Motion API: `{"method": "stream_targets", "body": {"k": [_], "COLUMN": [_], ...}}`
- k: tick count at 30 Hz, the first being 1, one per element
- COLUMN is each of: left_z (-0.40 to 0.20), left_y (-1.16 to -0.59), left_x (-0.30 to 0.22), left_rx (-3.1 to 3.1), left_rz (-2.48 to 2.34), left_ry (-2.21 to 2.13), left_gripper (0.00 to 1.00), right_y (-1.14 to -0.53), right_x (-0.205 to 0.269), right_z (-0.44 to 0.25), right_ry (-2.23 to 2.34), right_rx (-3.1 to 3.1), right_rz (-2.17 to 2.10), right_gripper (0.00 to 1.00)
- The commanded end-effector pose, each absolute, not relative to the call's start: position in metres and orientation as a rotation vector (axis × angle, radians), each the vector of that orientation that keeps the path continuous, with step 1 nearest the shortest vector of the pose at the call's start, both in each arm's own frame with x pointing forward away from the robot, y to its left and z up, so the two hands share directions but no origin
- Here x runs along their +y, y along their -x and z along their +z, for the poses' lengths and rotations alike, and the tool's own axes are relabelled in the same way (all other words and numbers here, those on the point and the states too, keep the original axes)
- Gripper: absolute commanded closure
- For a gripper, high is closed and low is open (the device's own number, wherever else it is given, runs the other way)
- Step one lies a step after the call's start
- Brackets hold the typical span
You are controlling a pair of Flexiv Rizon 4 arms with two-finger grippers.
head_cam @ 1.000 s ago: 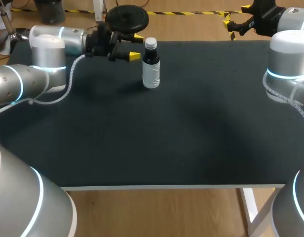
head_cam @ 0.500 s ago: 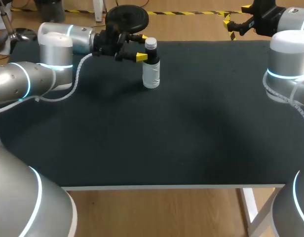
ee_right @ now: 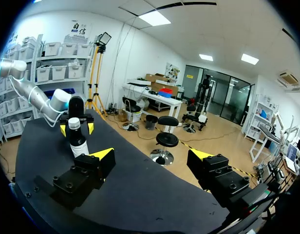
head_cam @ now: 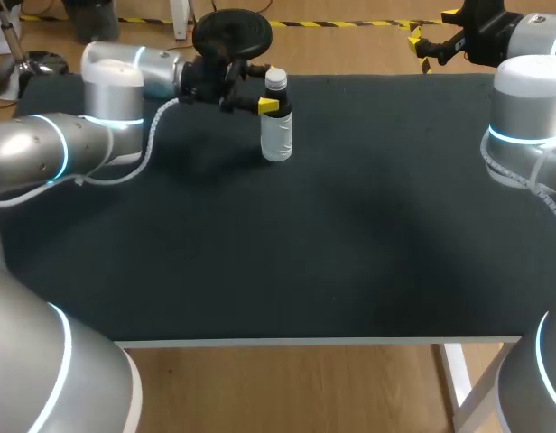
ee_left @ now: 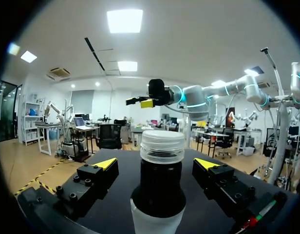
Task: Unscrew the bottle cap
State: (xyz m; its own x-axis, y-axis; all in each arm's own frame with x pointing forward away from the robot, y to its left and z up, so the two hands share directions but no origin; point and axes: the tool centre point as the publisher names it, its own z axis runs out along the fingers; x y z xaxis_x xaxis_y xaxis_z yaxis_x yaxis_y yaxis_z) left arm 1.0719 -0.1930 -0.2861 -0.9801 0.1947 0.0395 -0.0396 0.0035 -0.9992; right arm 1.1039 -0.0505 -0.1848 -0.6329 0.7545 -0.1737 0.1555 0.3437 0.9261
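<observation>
A small bottle [head_cam: 276, 126] with a dark upper body, white label and pale screw cap [head_cam: 276, 78] stands upright at the back of the black table [head_cam: 305, 253]. My left gripper [head_cam: 264, 87] comes in level from the left, open, with its yellow tips on either side of the bottle's neck. In the left wrist view the bottle [ee_left: 158, 195] and cap [ee_left: 162, 145] stand between the fingers [ee_left: 99, 173] with a gap on each side. My right gripper [head_cam: 433, 40] hangs open over the table's far right edge, well away from the bottle [ee_right: 78, 140].
The table's white front edge [head_cam: 305, 342] runs along the near side. My right arm's elbow [head_cam: 529, 117] stands over the right end of the table.
My left gripper has moved right toward the bottle and now straddles its neck, still open. The bottle and the right arm have not moved.
</observation>
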Motion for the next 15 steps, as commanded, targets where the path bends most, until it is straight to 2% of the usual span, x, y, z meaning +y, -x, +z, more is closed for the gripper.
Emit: {"method": "stream_targets", "body": {"k": [1,12,13,15], "left_z": [-0.2921,-0.2898,-0.2892,-0.2888], "left_y": [-1.0801,-1.0802,-1.0802,-1.0803], "left_x": [-0.1967,-0.1974,-0.197,-0.1968], "left_rx": [-2.055,-2.055,-2.055,-2.056], "left_rz": [2.088,2.084,2.085,2.085], "left_ry": [0.215,0.235,0.235,0.236], "left_gripper": [0.0,0.0,0.09,0.09], "right_y": [-1.1039,-1.1039,-1.1039,-1.1039], "right_x": [-0.0505,-0.0505,-0.0505,-0.0505], "right_z": [-0.1848,-0.1848,-0.1848,-0.1848], "right_ry": [-0.792,-0.792,-0.792,-0.792], "right_rx": [2.012,2.012,2.012,2.012], "right_rz": [1.292,1.292,1.292,1.292], "right_gripper": [0.0,0.0,0.0,0.0]}}
